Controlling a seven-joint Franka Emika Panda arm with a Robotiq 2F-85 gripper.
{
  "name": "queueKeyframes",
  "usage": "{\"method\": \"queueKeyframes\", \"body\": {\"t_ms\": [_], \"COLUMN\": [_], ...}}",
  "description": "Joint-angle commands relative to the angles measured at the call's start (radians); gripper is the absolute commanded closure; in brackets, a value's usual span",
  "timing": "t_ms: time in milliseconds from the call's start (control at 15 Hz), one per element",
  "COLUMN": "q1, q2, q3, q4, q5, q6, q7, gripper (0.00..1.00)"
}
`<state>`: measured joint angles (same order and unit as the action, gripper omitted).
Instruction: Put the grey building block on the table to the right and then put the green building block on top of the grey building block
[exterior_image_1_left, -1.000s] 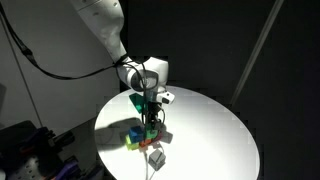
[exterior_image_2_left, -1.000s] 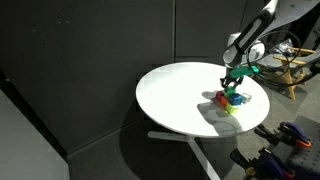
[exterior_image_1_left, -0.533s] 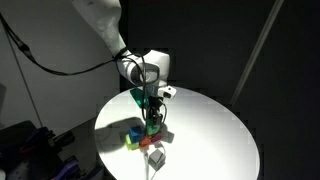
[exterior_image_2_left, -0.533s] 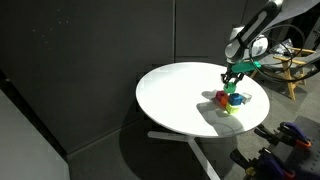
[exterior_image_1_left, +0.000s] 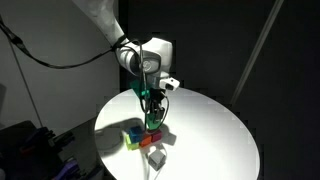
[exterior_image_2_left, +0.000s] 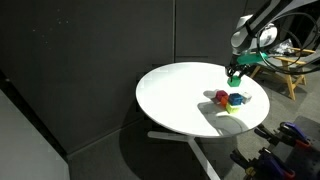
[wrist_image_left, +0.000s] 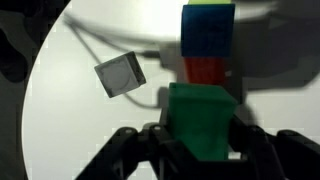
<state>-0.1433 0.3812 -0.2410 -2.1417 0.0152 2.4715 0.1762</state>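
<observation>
Hold on green building block (wrist_image_left: 203, 120): gripper (exterior_image_1_left: 152, 112) fingers pressed to both sides, clear of table (exterior_image_1_left: 215, 130), near grey building block (wrist_image_left: 120, 75). Grey building block alone, flat on table, bare top all round it, rim visible past it in wrist view. Beside grey building block: two red blocks (wrist_image_left: 205, 70), one blue block (wrist_image_left: 207, 35), one yellow-green block (exterior_image_1_left: 130, 137). One green, one grey. Six total.
</observation>
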Motion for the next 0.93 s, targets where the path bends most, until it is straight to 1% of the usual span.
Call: {"method": "queueKeyframes", "body": {"t_ms": [0,467,867], "q1": [-0.024,-0.093,-0.123], "q2": [-0.076,-0.099,-0.073], "q3": [-0.009,-0.010,-0.011], "q4": [-0.054,-0.073,-0.062], "q5": [-0.041,-0.069,-0.108], "q6": [-0.023,-0.024,-0.005], "q7": [-0.045,-0.235,-0.339], "gripper": [0.72,0.72,0.72]}}
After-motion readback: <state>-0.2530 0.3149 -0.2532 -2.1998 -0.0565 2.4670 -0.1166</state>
